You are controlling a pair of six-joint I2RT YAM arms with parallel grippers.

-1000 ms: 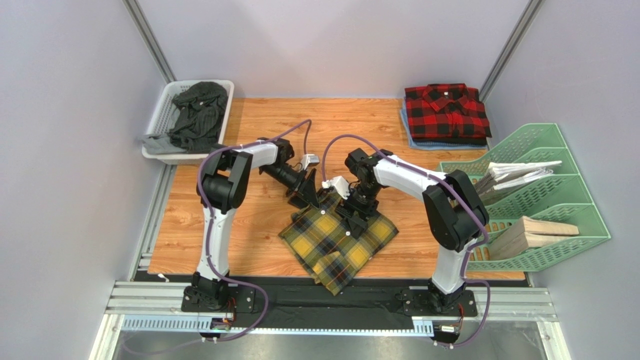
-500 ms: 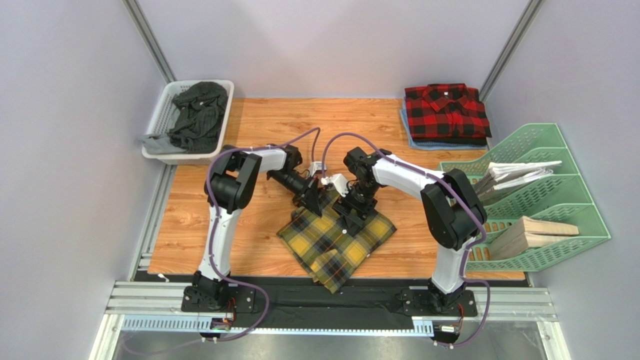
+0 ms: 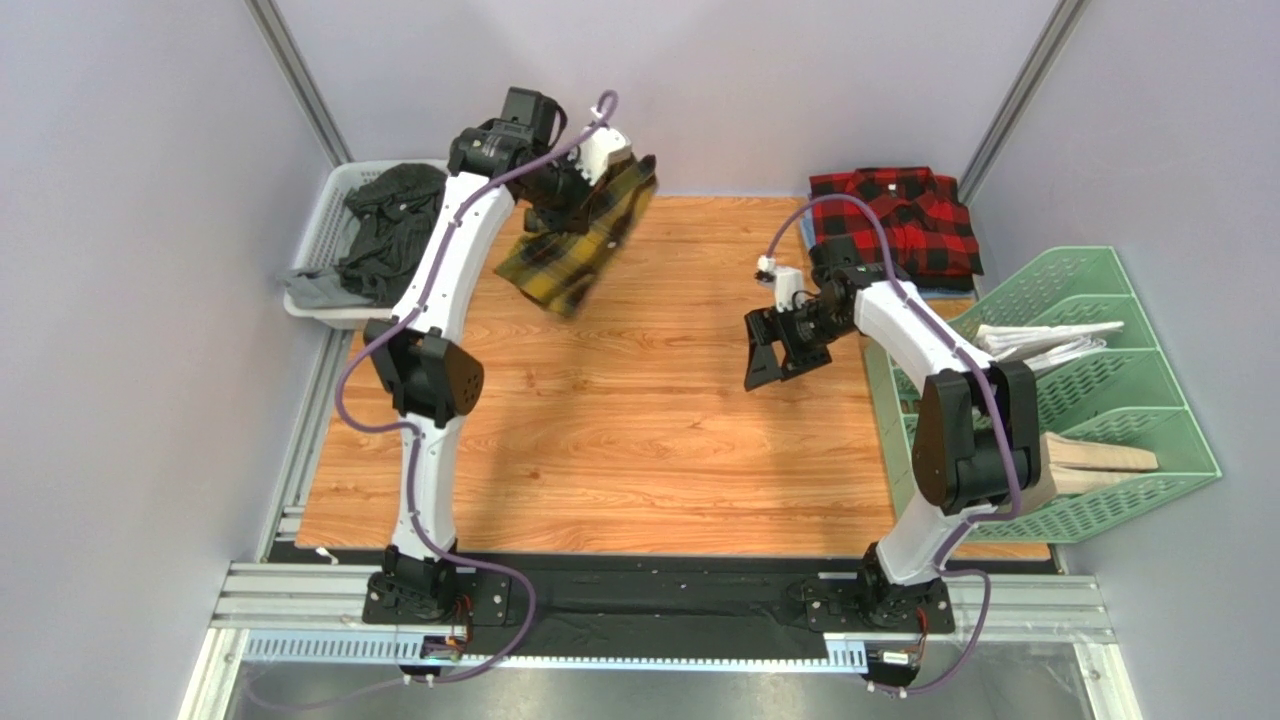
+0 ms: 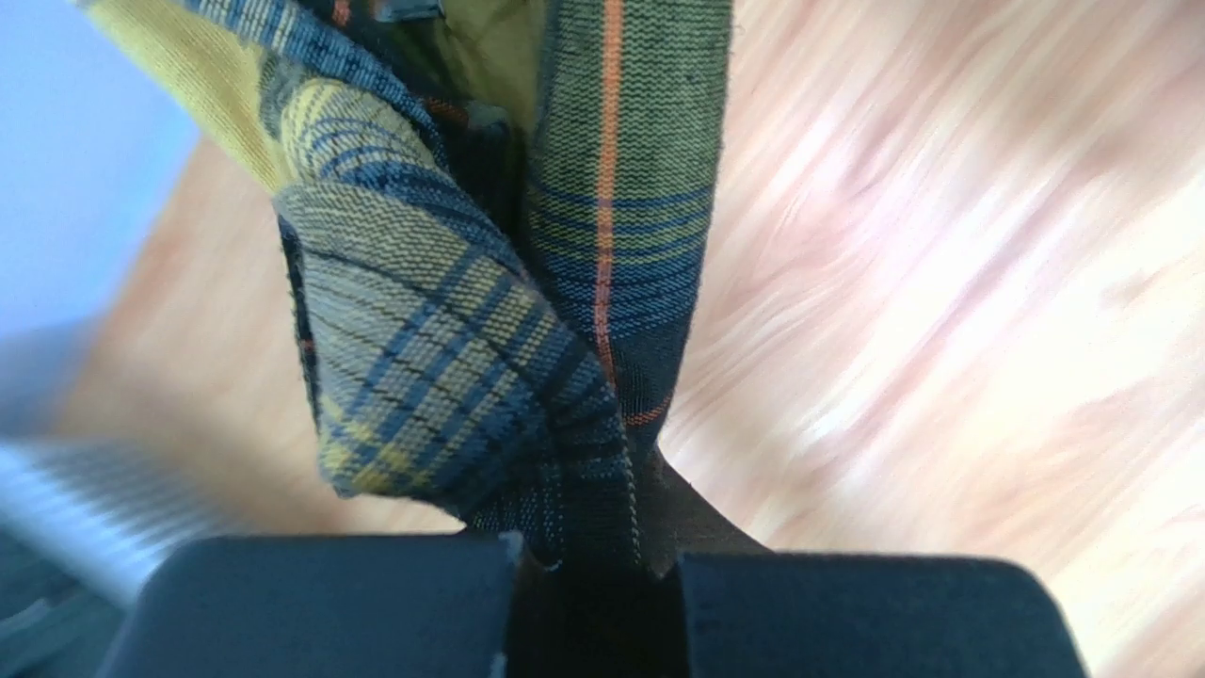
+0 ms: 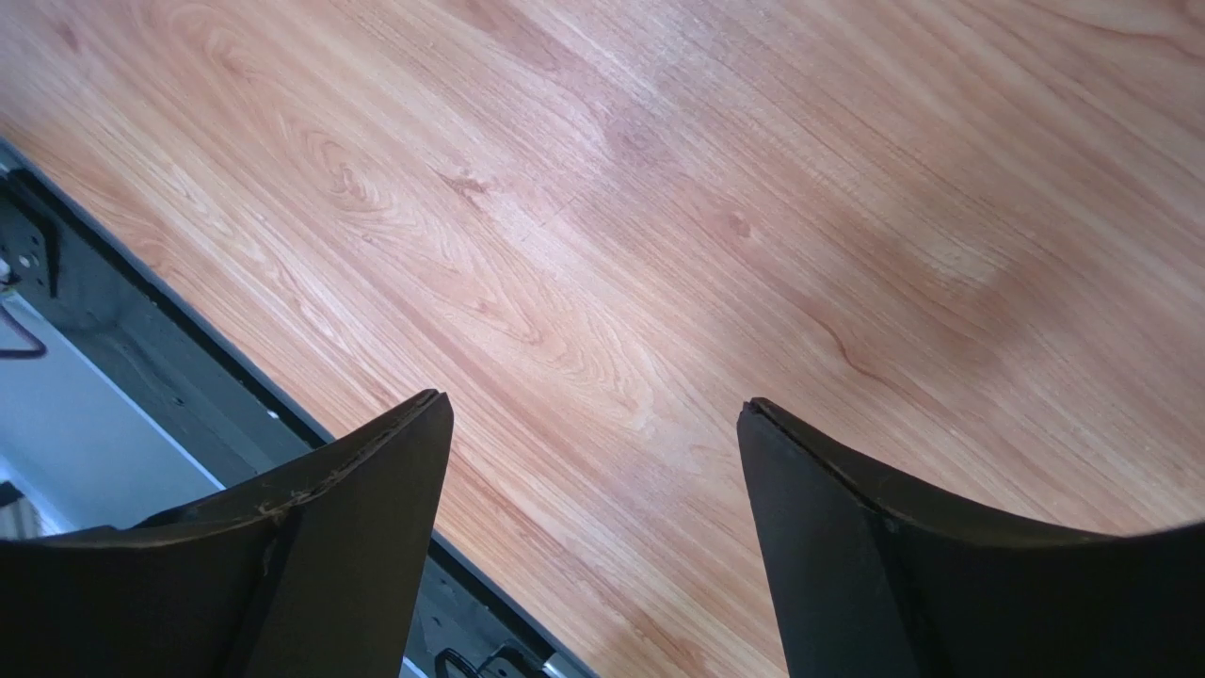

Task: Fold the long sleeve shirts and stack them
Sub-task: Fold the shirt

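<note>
Left hand [image 4: 594,605] is pinching a bunched fold of the yellow plaid shirt [image 3: 583,237], holding it up in the air over the far left of the tabletop [image 3: 631,435], near the white basket [image 3: 334,225]. Right hand [image 5: 591,410] is hovering spread over bare wood, gripping nothing. Red plaid shirt [image 3: 894,225] is lying folded at the far right corner.

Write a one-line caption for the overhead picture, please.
Left hand holds the yellow plaid shirt aloft over the table; open right hand hovers near the folded red shirt.
</note>
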